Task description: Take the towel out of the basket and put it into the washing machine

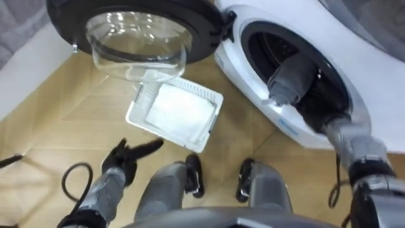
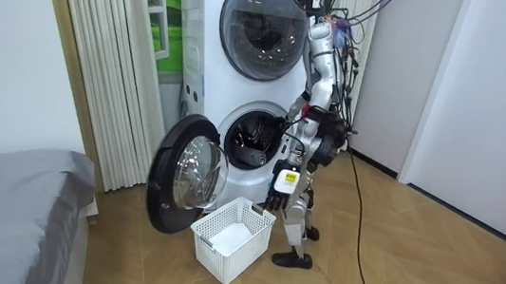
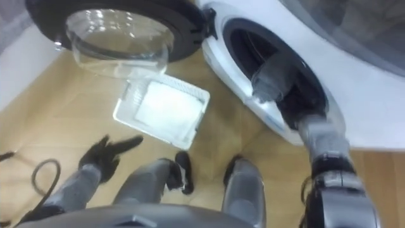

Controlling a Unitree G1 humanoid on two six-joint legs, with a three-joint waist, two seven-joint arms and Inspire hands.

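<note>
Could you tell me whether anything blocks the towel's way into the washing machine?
Nothing visible does: the round glass door stands open and the grey towel sits in the mouth of the white washing machine.

The washing machine [image 1: 235, 60] is white and its door [image 1: 209, 25] has a black ring. The basket [image 1: 213, 123] is white, with a grid pattern. The floor [image 1: 57, 126] is light brown wood. The left hand [image 1: 123, 161] is black.

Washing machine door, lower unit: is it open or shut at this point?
Open. The door is swung wide to the robot's left, and the right arm reaches through the opening into the drum.
</note>
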